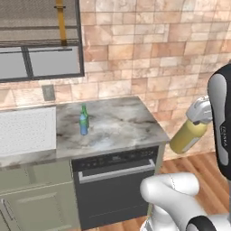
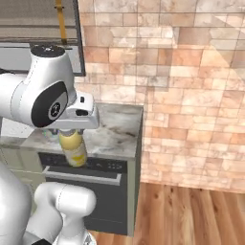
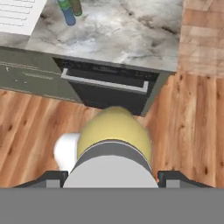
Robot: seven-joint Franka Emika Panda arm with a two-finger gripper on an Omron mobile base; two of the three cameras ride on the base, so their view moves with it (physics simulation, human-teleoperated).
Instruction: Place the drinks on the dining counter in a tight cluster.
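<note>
My gripper (image 3: 112,178) is shut on the wide yellow bottle (image 3: 114,133), gripping it at its grey cap. The bottle hangs tilted in the air over the wooden floor, off the counter's right end (image 1: 188,136), below my gripper (image 1: 199,116). In the right base view the yellow bottle (image 2: 72,149) hangs under the gripper (image 2: 72,130), in front of the dishwasher. A small blue bottle (image 1: 83,125) with a green cap stands on the marble kitchen counter (image 1: 122,126), right in front of a slim dark green bottle (image 1: 85,112). Both also show in the hand view: blue bottle (image 3: 68,15), green bottle (image 3: 76,6). The dining counter is out of view.
A black dishwasher (image 1: 117,185) with a silver handle sits under the kitchen counter, grey-green cabinets (image 1: 31,198) to its left. A white ribbed panel (image 1: 25,131) lies at the counter's left. A brick wall (image 2: 191,95) stands behind, with wooden floor (image 2: 191,215) to the right.
</note>
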